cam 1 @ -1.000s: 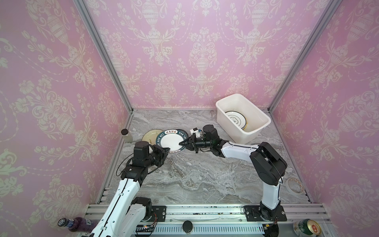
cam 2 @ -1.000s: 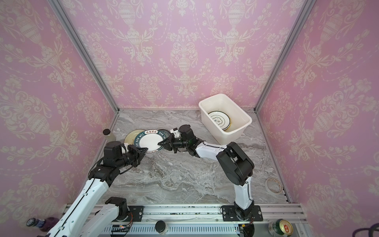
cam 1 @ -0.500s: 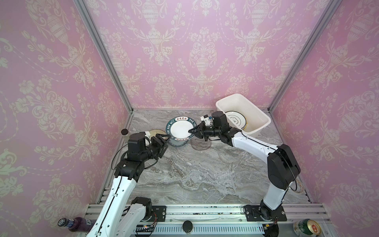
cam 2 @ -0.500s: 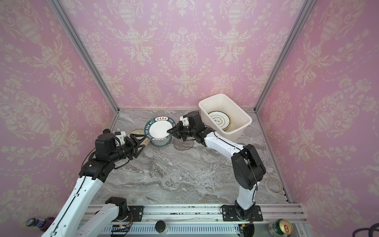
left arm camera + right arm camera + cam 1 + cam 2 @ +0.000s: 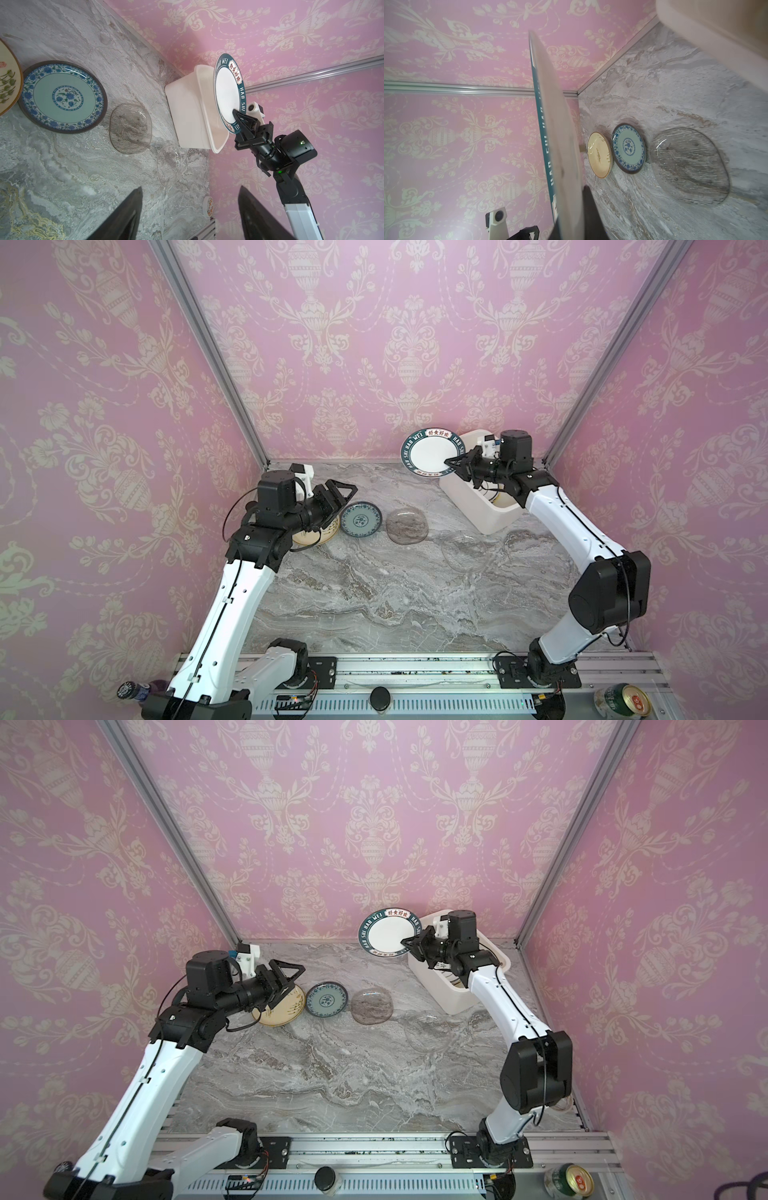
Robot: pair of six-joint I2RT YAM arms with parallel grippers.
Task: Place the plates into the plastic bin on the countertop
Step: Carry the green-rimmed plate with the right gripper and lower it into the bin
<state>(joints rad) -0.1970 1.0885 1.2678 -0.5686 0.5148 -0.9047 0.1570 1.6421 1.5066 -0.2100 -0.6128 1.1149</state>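
Right end effector (image 5: 451, 463) is gripping the rim of the lettered white plate (image 5: 427, 451), holding it nearly on edge over the rim of the plastic bin (image 5: 488, 517). The bin is sitting at 2 o'clock on the worktop (image 5: 374, 593). Left end effector (image 5: 344, 499) is hanging wide and empty over the cream plate (image 5: 313, 534) at 10 o'clock. Teal floral plate (image 5: 360, 519), smoky glass plate (image 5: 407, 524) and clear glass plate (image 5: 465, 552) are lying in a row running toward 3 o'clock.
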